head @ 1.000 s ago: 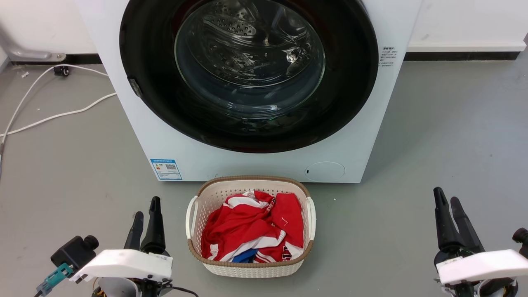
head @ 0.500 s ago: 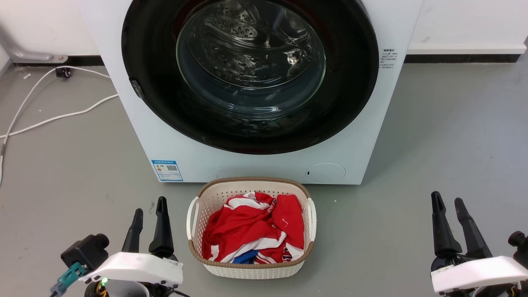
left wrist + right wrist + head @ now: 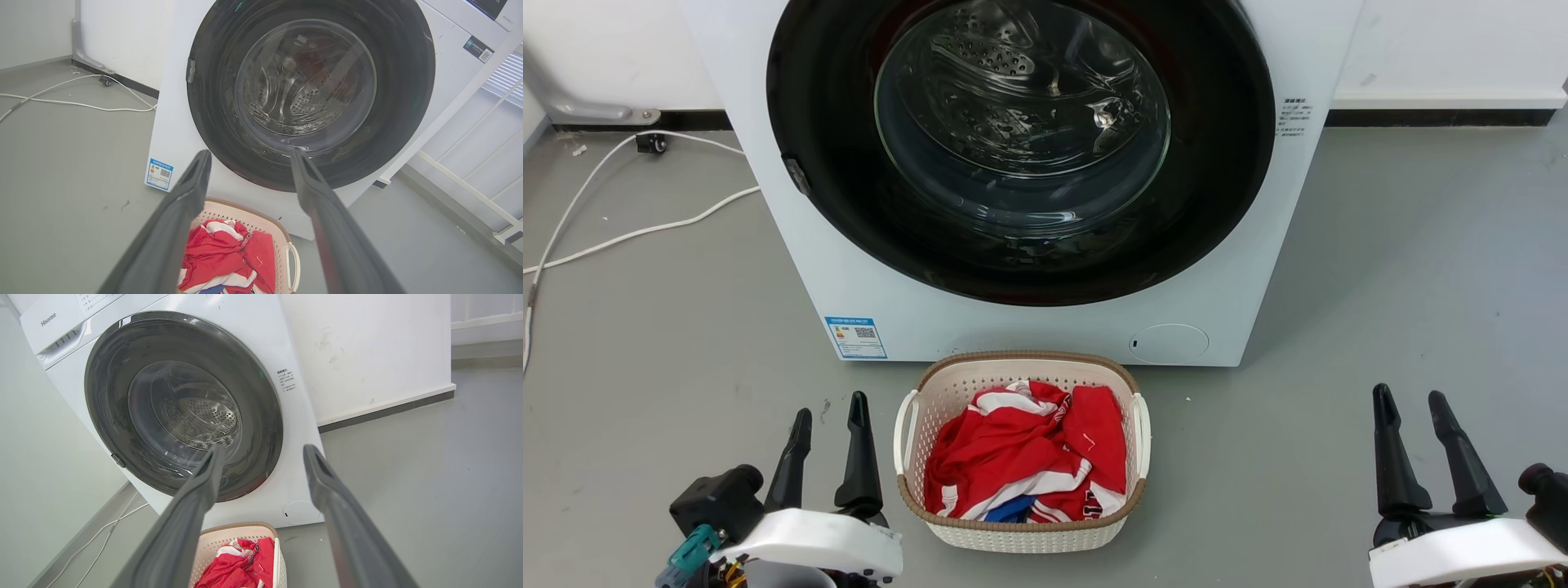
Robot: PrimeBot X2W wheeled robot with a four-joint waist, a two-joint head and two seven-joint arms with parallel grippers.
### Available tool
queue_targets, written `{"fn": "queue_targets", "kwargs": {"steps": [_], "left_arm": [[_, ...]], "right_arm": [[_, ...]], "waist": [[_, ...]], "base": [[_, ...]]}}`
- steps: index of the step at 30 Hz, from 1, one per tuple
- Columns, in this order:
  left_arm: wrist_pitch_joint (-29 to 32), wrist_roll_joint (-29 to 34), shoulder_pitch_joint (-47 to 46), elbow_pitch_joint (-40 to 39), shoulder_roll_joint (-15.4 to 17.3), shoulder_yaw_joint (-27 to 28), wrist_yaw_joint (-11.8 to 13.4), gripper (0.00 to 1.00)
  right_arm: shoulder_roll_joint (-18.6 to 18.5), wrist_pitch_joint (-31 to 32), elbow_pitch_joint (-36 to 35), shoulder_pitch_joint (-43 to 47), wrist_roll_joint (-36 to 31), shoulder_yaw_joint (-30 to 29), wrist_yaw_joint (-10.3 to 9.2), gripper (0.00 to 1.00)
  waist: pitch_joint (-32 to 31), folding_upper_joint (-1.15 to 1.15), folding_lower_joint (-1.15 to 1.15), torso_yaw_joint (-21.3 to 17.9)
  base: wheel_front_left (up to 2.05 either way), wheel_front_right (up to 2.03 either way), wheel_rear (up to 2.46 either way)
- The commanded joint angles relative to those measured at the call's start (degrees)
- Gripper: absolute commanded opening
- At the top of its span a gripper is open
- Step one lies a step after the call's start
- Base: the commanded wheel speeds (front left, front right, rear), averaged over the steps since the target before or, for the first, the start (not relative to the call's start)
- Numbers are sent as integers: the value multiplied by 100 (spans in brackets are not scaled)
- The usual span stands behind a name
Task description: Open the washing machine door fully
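Door's not started yet. The washing machine door [image 3: 1021, 151] sits shut, flush on the front of the washing machine [image 3: 1045, 327], at 12 o'clock in the head view. Both claws hang low and well apart from it. The left claw [image 3: 830, 406] is at 7 o'clock and the right claw [image 3: 1407, 392] at 5 o'clock, each with its fingers parted and nothing between them. I'd guess they're spread like that as a ready pose, pointing at the machine before a reach.

There's a small grey tab [image 3: 795, 173] at 9 o'clock on the door's rim. It's probably the catch side, so the left claw looks like the natural one to go for it.

The laundry basket [image 3: 1021, 362] with red clothes [image 3: 1021, 457] is parked just beside the machine's front at 6 o'clock, likely for loading afterwards. It sits low, so I doubt it blocks the swing.

The floor [image 3: 1380, 269] is plain grey and smooth, with a white cable [image 3: 645, 229] trailing at 9 o'clock and a white wall [image 3: 1445, 41] behind.
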Motion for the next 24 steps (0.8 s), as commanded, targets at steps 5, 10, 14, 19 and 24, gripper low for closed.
{"fn": "queue_targets", "kwargs": {"steps": [5, 10, 14, 19, 24], "left_arm": [[-108, 387, 15, -102, 11, -52, 46, 100], [-183, 664, 54, -120, 11, -94, 48, 100], [-237, 865, 76, -136, 10, -118, 43, 100], [-298, 1113, 102, -134, 10, -156, 24, 100], [-358, 1355, 124, -106, 10, -196, 20, 100]], "right_arm": [[-2, -119, -147, 51, -335, -18, 11, 100], [-1, -180, -208, 83, -555, -30, 12, 100], [-1, -237, -255, 128, -711, -45, 12, 100], [0, -298, -284, 179, -853, -59, 12, 100], [1, -365, -310, 205, -1096, -48, 12, 100]], "waist": [[-7, 0, 0, 9], [-15, 0, 0, 14], [-18, 0, 0, 15], [-19, 0, 0, 14], [-22, 0, 0, 22]], "base": [[0, 0, 0], [0, 0, 0], [0, 0, 0], [0, 0, 0], [0, 0, 0]]}}
